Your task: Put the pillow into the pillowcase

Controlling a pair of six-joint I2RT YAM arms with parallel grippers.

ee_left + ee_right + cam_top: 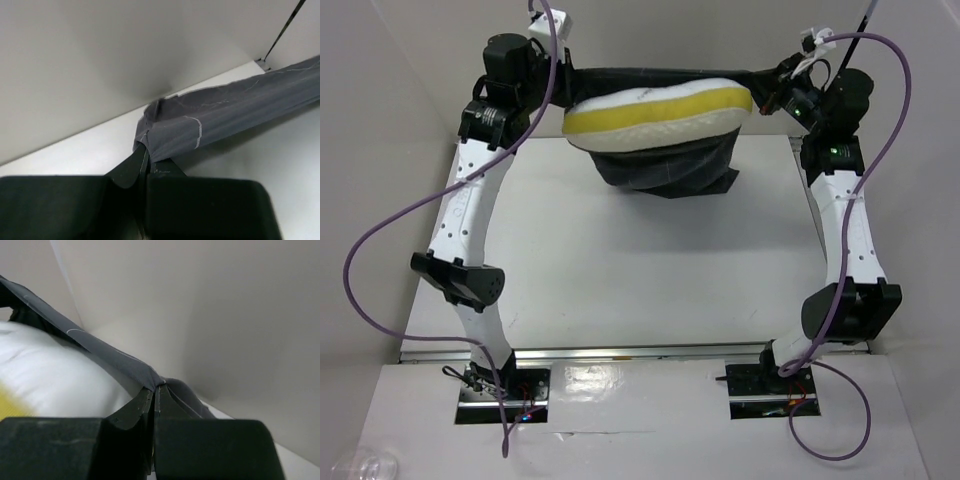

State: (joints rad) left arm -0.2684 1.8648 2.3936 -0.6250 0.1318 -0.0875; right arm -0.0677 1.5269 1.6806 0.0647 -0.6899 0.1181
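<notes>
The left pincer (144, 150) and right pincer (157, 387) clamp pillowcase (670, 172) corners — pillow (660, 108) seemingly partly inside.

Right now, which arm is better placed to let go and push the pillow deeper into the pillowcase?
Probably right. The pillow bulges just beside the right gripper, while the left gripper has only pillowcase fabric in its wrist view. Both are shut on its edge, so the left must keep holding.

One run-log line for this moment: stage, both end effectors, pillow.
stage: pillowcase held stretched | left end effector: shut on pillowcase edge | right end effector: shut on pillowcase edge | pillow: partly inside, yellow band showing
</notes>
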